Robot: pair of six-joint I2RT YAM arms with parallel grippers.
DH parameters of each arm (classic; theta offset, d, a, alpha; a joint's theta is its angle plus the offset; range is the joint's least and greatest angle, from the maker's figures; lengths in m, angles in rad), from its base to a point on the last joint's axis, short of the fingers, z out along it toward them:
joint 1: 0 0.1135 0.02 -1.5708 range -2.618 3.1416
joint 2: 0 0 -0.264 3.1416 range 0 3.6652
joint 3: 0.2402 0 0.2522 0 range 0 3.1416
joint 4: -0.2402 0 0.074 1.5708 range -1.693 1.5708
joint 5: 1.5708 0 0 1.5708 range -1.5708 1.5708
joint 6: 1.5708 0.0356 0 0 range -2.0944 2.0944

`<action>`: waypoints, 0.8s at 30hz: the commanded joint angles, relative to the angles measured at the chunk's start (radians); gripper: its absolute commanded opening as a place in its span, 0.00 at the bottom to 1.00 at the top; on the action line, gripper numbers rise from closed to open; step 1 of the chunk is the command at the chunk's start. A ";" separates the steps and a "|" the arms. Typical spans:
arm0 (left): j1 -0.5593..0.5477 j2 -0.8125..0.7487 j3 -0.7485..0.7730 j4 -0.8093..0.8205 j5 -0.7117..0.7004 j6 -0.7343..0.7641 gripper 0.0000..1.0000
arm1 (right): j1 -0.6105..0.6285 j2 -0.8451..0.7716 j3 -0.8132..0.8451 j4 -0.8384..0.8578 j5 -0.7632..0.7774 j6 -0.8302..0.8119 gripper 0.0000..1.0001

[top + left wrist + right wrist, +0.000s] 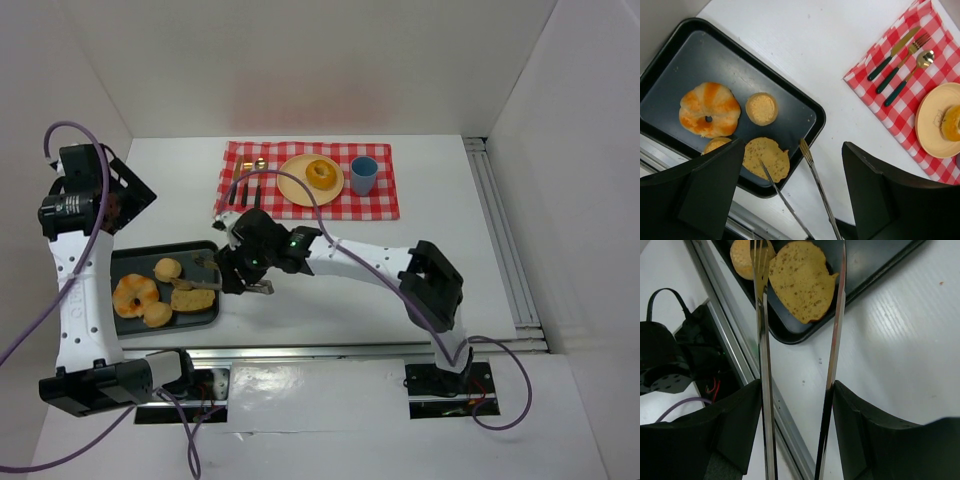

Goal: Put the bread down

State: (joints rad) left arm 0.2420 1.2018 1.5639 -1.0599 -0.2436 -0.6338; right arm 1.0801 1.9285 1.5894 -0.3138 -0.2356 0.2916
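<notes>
Right wrist: flat bread point(802, 280) lies ahead of right tool point(796, 390), seemingly between tongs point(762, 340).

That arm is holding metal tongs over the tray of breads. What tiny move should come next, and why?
Probably lower the tongs slightly, then squeeze. The right pincer grips them with their arms spread. In the wrist view their tips sit either side of the flat bread slice on the black tray, with nothing pinched between them yet.
</notes>
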 commanded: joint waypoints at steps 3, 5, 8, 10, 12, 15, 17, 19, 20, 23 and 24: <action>0.008 -0.011 -0.016 0.005 0.044 0.006 0.92 | -0.006 0.087 0.144 0.047 -0.082 0.014 0.64; 0.008 -0.021 -0.016 0.005 0.055 0.016 0.92 | -0.006 0.130 0.171 0.047 -0.082 0.014 0.64; 0.008 -0.030 -0.037 0.023 0.055 0.016 0.92 | -0.006 0.185 0.236 0.038 -0.082 0.014 0.64; 0.008 -0.030 -0.038 0.023 0.067 0.016 0.92 | -0.006 0.216 0.270 0.022 -0.082 0.023 0.64; 0.008 -0.030 -0.047 0.034 0.076 0.016 0.92 | -0.006 0.260 0.323 -0.001 -0.056 0.023 0.64; 0.008 -0.030 -0.047 0.034 0.076 0.016 0.92 | -0.006 0.316 0.400 -0.040 -0.044 0.023 0.64; 0.008 -0.030 -0.047 0.034 0.067 0.016 0.92 | -0.006 0.339 0.428 -0.059 -0.044 0.023 0.64; 0.008 -0.030 -0.047 0.034 0.067 0.025 0.92 | -0.006 0.362 0.440 -0.070 -0.033 0.023 0.64; 0.008 -0.030 -0.056 0.034 0.058 0.025 0.92 | -0.006 0.362 0.451 -0.070 -0.033 0.023 0.64; 0.008 -0.030 -0.056 0.034 0.058 0.025 0.92 | -0.006 0.403 0.475 -0.094 -0.022 0.014 0.64; 0.008 -0.030 -0.056 0.034 0.058 0.025 0.92 | -0.006 0.412 0.491 -0.094 -0.022 0.014 0.64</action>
State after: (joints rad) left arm 0.2420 1.1946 1.5135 -1.0473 -0.1841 -0.6285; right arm 1.0775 2.3219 2.0117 -0.3683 -0.2687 0.3107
